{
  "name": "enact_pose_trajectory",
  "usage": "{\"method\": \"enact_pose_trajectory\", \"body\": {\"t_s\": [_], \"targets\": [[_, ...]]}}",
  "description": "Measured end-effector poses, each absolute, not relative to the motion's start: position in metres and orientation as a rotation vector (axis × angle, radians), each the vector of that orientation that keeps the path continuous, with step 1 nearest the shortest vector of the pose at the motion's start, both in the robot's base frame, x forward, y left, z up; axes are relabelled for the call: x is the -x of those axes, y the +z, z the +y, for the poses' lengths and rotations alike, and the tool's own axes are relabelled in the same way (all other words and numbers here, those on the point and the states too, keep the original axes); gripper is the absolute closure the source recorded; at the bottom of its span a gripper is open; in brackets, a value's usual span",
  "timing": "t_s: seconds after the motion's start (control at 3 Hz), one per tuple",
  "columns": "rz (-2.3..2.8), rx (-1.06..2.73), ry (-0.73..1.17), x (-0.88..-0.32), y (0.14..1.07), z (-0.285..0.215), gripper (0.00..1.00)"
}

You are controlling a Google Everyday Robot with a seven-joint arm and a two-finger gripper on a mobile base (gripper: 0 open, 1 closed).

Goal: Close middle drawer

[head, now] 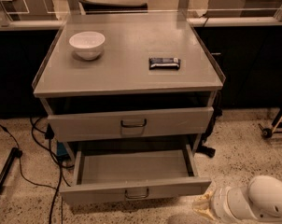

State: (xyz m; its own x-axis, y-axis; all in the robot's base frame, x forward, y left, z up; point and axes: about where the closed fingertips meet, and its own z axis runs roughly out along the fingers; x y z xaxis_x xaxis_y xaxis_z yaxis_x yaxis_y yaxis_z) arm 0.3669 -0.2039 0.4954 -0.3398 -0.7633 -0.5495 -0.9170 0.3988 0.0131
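Note:
The grey cabinet (131, 78) stands in the middle of the camera view. Its middle drawer (134, 188) is pulled far out and looks empty inside. It has a low front panel and a small dark wire handle (137, 193). The taller-fronted top drawer (131, 123) above it sits slightly out. The lowest drawer is hidden beneath the open one. My gripper (202, 205) is at the bottom right on the white arm (257, 203). It is low by the floor, just right of and below the open drawer's front right corner.
A white bowl (87, 44) and a dark snack bar (164, 63) lie on the cabinet top. Black cables (24, 171) run over the speckled floor at the left. A wheeled stand (271, 127) is at the right. Counters stand behind.

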Motion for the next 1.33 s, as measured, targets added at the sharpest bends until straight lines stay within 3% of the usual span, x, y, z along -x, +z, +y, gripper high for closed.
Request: {"method": "enact_pose_trajectory", "body": {"t_s": [1.33], "targets": [[2.014, 1.417, 0.314, -0.408, 0.401, -0.206, 1.00]]}}
